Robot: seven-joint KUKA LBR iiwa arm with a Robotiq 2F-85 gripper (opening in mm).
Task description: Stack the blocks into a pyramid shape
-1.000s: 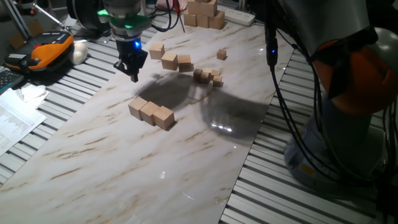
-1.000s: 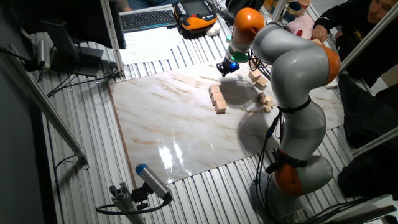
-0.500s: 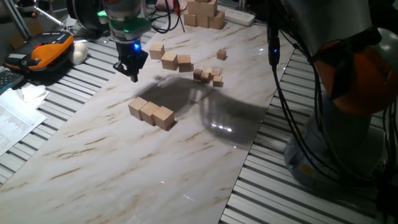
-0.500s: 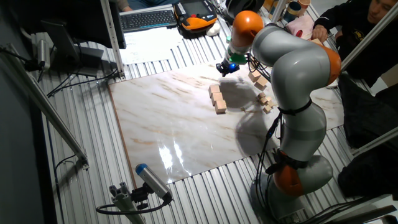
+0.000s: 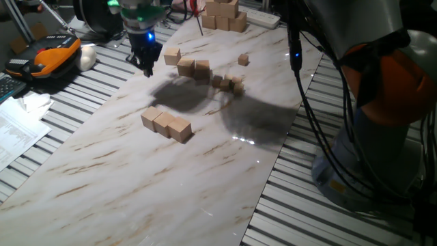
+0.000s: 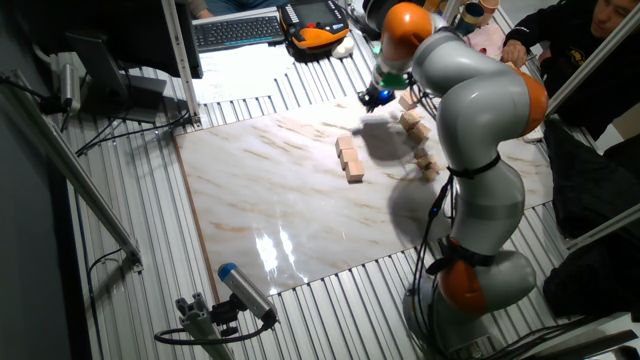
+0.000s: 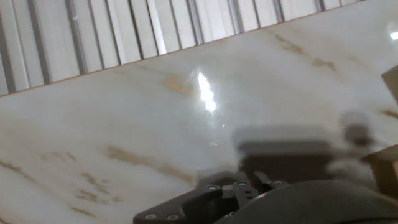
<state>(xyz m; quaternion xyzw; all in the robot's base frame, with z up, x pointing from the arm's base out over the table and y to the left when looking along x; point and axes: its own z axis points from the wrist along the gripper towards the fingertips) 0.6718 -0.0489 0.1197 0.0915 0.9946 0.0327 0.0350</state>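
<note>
Three tan blocks (image 5: 166, 125) lie side by side in a row on the marble board (image 5: 205, 171); they also show in the other fixed view (image 6: 350, 158). Three more blocks (image 5: 186, 66) lie loose further back, and in the other fixed view (image 6: 412, 117). My gripper (image 5: 146, 63) hangs over the board's far left edge, just left of the nearest loose block (image 5: 171, 55), and holds nothing that I can see. It also shows in the other fixed view (image 6: 376, 97). Its fingers are too small and blurred to tell open from shut. The hand view shows bare marble and block edges (image 7: 384, 167) at the right.
Several much smaller tan cubes (image 5: 229, 83) lie right of the loose blocks, with one (image 5: 243, 60) apart. A pile of bigger pale blocks (image 5: 223, 15) stands at the back. An orange device (image 5: 51, 55) and papers (image 5: 17, 130) lie off the board's left side.
My gripper has moved away from the row of three blocks, up and toward the far left edge of the board, close to the loose blocks. The blocks have not moved.
</note>
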